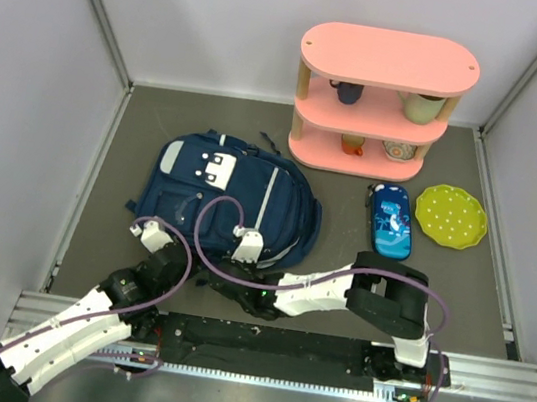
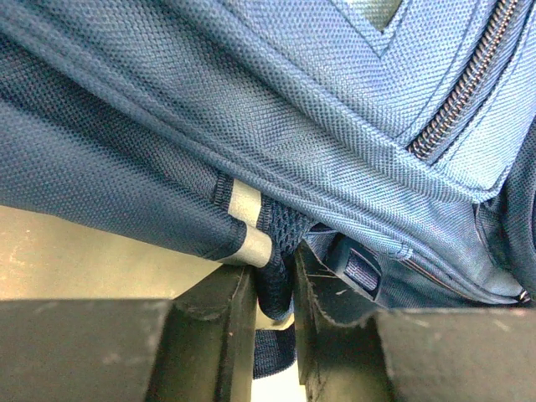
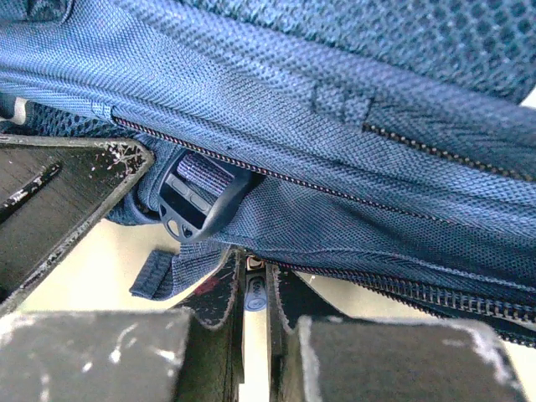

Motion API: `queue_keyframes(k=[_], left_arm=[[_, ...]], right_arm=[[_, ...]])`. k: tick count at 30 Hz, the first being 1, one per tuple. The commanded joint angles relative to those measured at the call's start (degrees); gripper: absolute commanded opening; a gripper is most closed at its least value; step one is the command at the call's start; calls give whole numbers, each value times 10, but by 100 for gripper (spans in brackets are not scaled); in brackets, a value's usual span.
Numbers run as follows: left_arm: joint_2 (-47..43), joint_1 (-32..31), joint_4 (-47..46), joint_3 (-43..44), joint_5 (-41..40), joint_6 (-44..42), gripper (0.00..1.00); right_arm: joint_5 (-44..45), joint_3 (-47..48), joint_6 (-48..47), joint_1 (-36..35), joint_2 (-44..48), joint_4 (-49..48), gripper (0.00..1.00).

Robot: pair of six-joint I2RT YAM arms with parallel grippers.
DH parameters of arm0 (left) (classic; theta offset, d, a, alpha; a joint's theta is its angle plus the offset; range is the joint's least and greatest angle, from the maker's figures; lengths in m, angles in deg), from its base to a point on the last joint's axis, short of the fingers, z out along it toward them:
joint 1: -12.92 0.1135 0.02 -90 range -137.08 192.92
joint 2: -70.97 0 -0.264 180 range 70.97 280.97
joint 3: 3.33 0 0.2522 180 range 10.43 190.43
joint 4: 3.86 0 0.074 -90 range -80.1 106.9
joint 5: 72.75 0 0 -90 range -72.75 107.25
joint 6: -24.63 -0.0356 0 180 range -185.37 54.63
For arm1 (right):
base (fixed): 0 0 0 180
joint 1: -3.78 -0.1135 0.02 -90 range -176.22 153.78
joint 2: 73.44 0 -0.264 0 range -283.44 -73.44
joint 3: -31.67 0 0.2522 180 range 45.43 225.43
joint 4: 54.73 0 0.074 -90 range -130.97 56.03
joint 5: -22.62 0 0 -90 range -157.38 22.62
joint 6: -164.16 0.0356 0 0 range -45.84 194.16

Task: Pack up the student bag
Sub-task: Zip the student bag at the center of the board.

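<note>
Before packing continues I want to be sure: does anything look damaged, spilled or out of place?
Nothing is spilled or toppled. The student bag lies flat; the pink shelf stands upright. Both claws, the right one closed on the bag's zipper pull, show white scuffs.

The student bag [image 2: 251,126] — coarse, matt woven cloth — has a metal zip [image 2: 456,100] and smooth plastic buckle [image 3: 197,197].

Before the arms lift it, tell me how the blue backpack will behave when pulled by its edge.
The backpack will probably sag and fold rather than rise as one piece: its woven cloth bunches in the left gripper. The small metal zipper pull pinched in the right gripper may slip or slide along the zip.
</note>
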Motion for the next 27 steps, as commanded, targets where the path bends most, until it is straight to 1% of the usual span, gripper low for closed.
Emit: queue_keyframes(k=[1, 5, 6, 8, 11, 18, 20, 23, 27], left_arm=[[3, -1, -13, -4, 14, -5, 22], [8, -1, -1, 2, -5, -14, 4], [11, -1, 14, 10, -11, -15, 0], [19, -1, 30, 19, -24, -16, 0], [23, 0, 39, 29, -36, -22, 0], [17, 0, 26, 26, -33, -31, 0], [17, 0, 40, 29, -37, -30, 0], [14, -1, 46, 30, -40, -25, 0], [17, -1, 63, 34, -48, -8, 0]], right_arm=[[1, 16, -20, 3, -8, 36, 0], [17, -7, -42, -3, 40, 65, 0], [19, -14, -49, -3, 51, 67, 0], [17, -29, -60, -4, 76, 80, 0], [-1, -36, -59, -4, 87, 106, 0], [-38, -27, -64, 3, 68, 108, 0], [-38, -29, -55, 4, 69, 116, 0], [-46, -62, -33, 22, 98, 112, 0], [-53, -128, -35, 53, 153, 97, 0]])
